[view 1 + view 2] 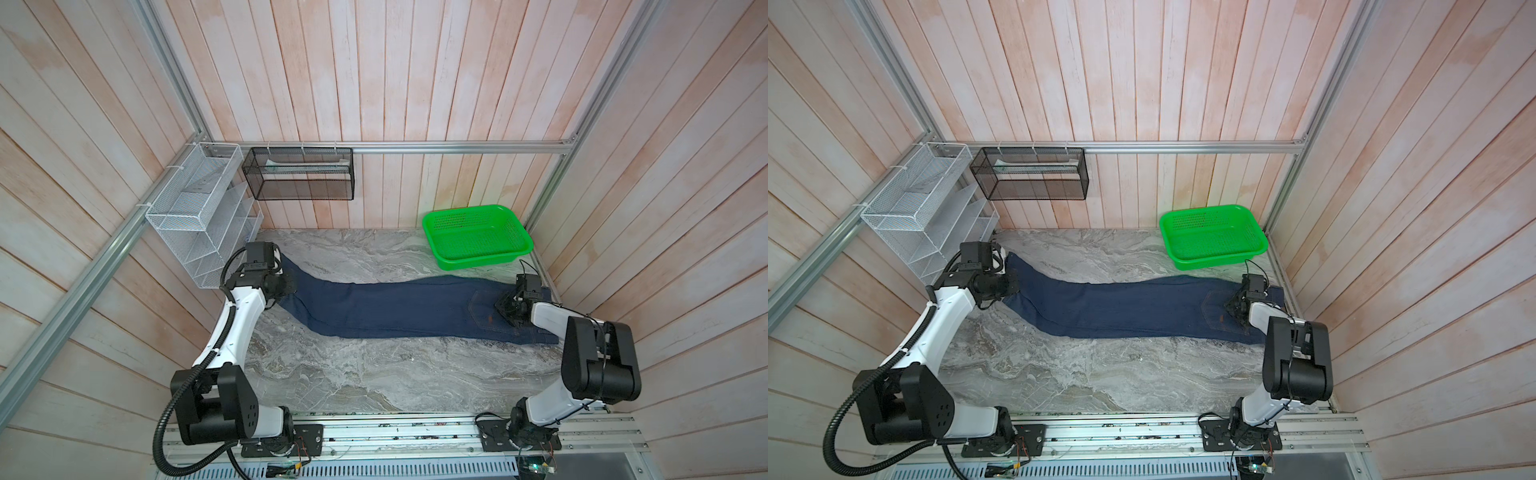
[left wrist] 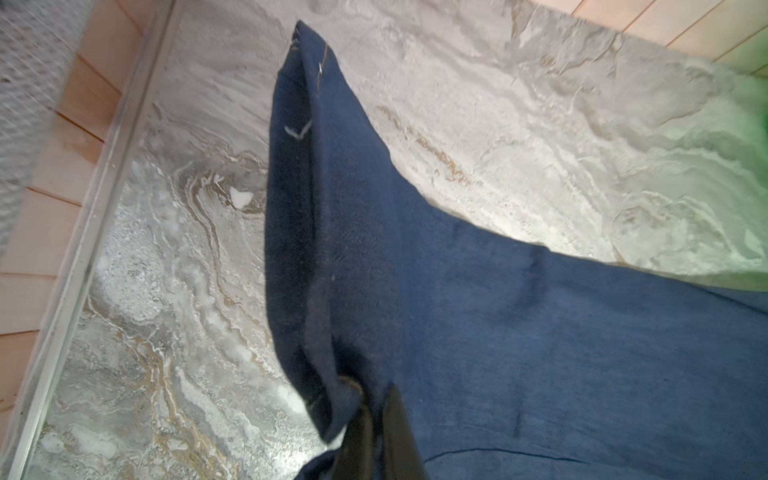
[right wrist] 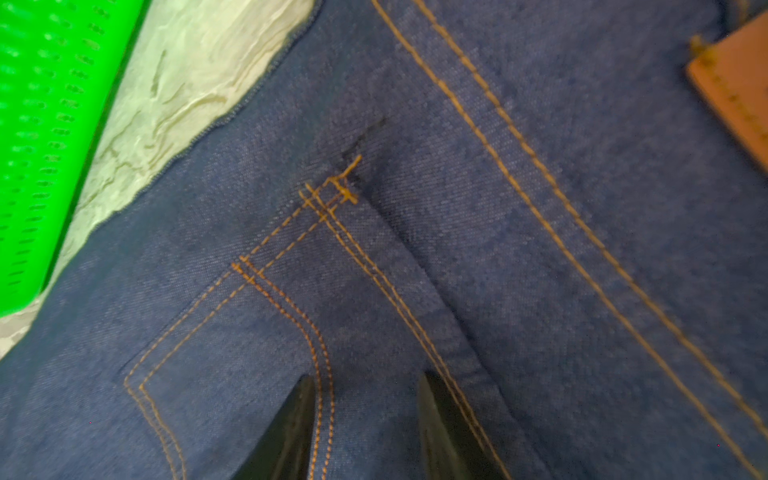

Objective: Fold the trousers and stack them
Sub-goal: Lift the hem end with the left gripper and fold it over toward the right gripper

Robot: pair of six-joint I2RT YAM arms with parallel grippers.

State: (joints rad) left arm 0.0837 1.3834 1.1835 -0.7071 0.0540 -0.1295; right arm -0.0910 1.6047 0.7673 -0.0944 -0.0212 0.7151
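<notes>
Left gripper (image 2: 372, 419) clenched on the cuff (image 2: 299, 249) of the trousers (image 1: 395, 307), near the left edge of the worktop (image 1: 353, 374). Right gripper (image 3: 365, 424), jaws parted, over the back pocket (image 3: 232, 353) by the right edge. Risks: the unpinned waist may drag when the cuff is pulled, and the thin pinch may slip.

Hidden and cropped
Right arm (image 1: 548, 316) covers the waist end of the trousers (image 1: 395, 309); brown patch (image 3: 735, 87) runs off the wrist view's edge
</notes>
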